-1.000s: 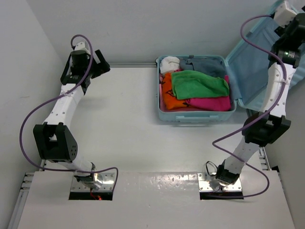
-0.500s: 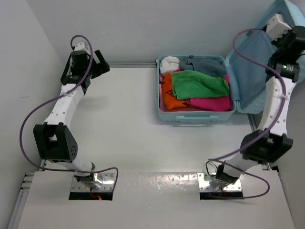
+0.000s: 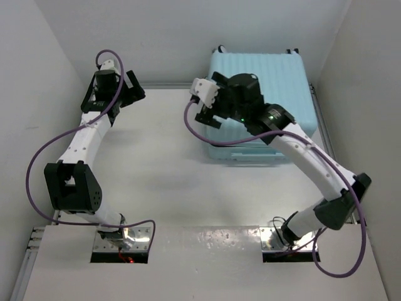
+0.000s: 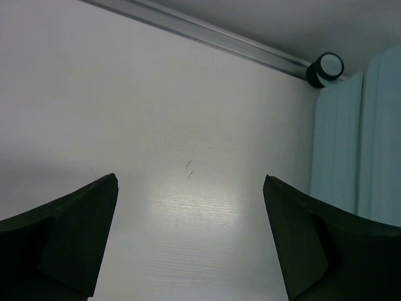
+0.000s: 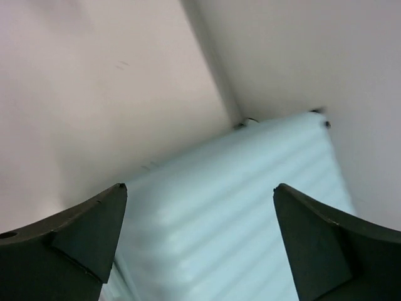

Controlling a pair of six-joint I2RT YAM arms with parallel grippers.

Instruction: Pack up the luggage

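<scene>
A robotics lab: bare white walls point(image 3: 188, 37) box in a plain white surface point(image 3: 163, 163), left arm point(image 3: 88, 135) and right arm point(image 3: 307, 160) bolted to metal plates point(image 3: 141, 237) at its near edge.

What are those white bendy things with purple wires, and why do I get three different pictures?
They are two robot arms bolted to a table. Each arm ends in a gripper, a pincer with two black fingers. The big picture comes from a camera high above and behind the arms. The other two come from little cameras on the arms' wrists, so you see the fingers sticking out at the bottom. On the table lies a pale blue suitcase, the luggage, with its lid shut. The left gripper hangs over bare table beside the suitcase, and a small black wheel shows at its corner. The right gripper hovers over the ribbed shell. Both grippers are open, and neither holds anything.
</scene>
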